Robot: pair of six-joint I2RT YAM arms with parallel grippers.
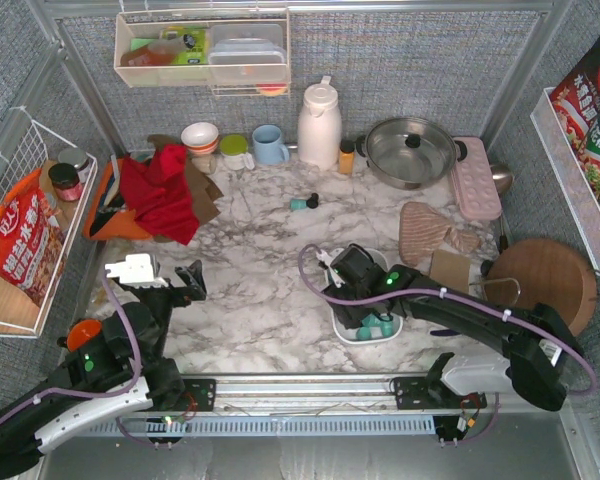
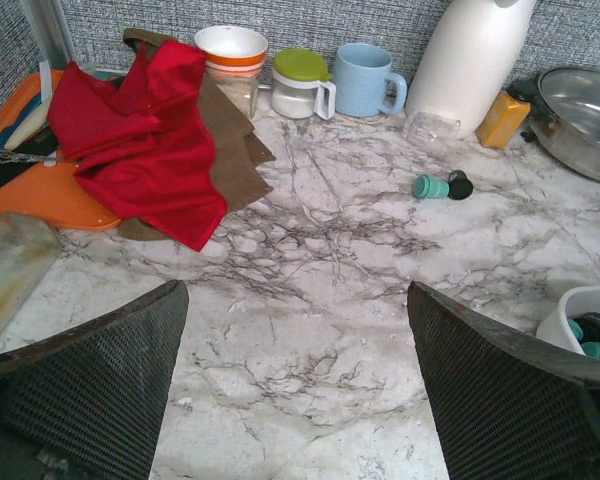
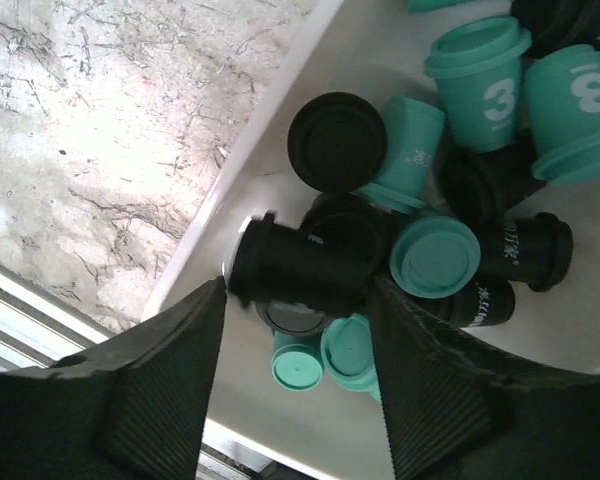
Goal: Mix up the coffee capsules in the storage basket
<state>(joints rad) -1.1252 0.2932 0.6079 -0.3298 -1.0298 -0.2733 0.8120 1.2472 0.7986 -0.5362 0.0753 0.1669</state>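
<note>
The white storage basket (image 1: 342, 331) sits near the front of the marble table, with several teal and black coffee capsules (image 1: 376, 324) in it. My right gripper (image 1: 368, 306) reaches down into it. In the right wrist view the right gripper (image 3: 298, 287) has a black capsule (image 3: 300, 265) lying crosswise between its fingertips, above a pile of teal and black capsules (image 3: 435, 255) near the basket's wall (image 3: 265, 120). My left gripper (image 1: 189, 281) is open and empty over bare table (image 2: 296, 290). The basket's corner (image 2: 568, 310) shows at the right edge of the left wrist view.
A teal capsule (image 1: 299, 203) and a black capsule (image 1: 313, 199) lie loose mid-table, also in the left wrist view (image 2: 431, 187). A red cloth (image 1: 160, 192), cups, a white jug (image 1: 319, 125), a pot (image 1: 410, 150), a mitt (image 1: 423, 232) and a wooden board (image 1: 546, 280) ring the table.
</note>
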